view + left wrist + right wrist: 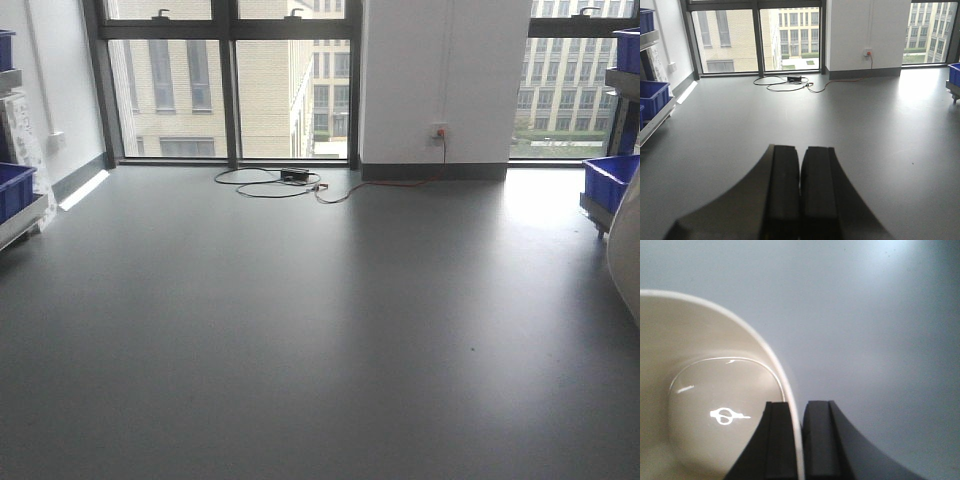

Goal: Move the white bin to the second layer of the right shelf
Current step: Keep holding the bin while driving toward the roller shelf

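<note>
The right gripper (795,410) clamps the rim wall of the bin (705,405), held above the floor (865,315). Glossy, stiff and likely light, the bin could slip or swing. The left gripper (800,155) is closed and empty.

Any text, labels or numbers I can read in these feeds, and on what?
No readable text in any view.
White bin: no label; the bright squiggle in its base looks like glare, not print.
Pale panel at far left: dark marks, too blurred to read.
Blue crates: no labels visible.
</note>
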